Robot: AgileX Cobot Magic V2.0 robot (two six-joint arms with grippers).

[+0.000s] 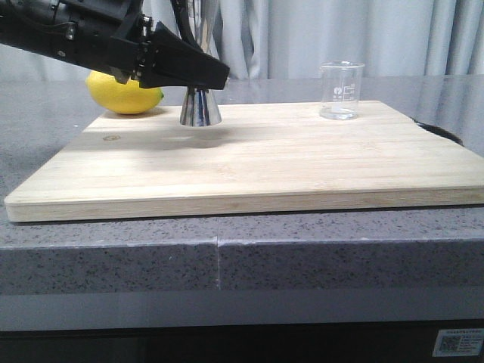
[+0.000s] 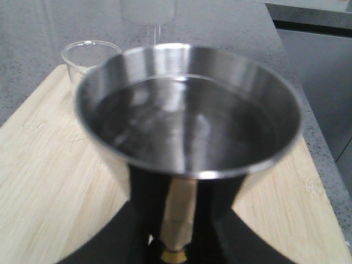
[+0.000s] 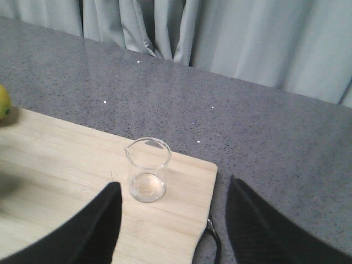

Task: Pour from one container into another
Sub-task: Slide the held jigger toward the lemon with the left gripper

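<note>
carefully now, the left end effector is clenched on the steel jigger, held above the board and holding liquid, so lift it level toward the empty beaker while the right end effector hangs released

Pale striped wooden board, yellow lemon, shiny steel jigger, clear beaker, speckled grey counter
</note>
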